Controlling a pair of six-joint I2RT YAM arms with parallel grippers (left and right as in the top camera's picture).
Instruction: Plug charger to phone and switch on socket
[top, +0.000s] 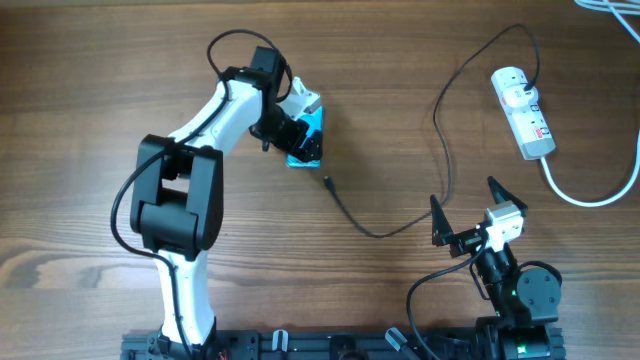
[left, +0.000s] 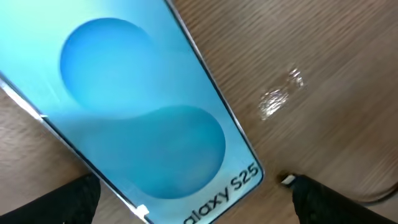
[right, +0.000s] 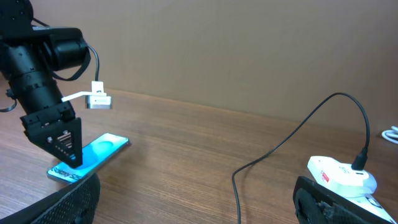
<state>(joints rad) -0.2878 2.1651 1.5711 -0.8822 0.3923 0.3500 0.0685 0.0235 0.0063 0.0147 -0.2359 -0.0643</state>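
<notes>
The phone (top: 312, 128) lies on the wooden table with its teal screen up. It takes up much of the left wrist view (left: 143, 106), with "Galaxy S25" at its lower end. My left gripper (left: 199, 202) is open just above that end, one finger on each side, not touching it. The charger's black cable (top: 440, 130) runs from the white adapter on the socket (top: 523, 112) in a loop to its plug tip (top: 327, 182), just in front of the phone. My right gripper (top: 468, 212) is open and empty near the cable's low bend. The right wrist view shows the phone (right: 93, 152), the cable (right: 280, 155) and the socket (right: 339, 174).
The socket's thick white cord (top: 590, 195) curves off at the far right. My left arm (top: 215, 120) reaches across the left half of the table. The right arm's base (top: 520, 295) is at the front right.
</notes>
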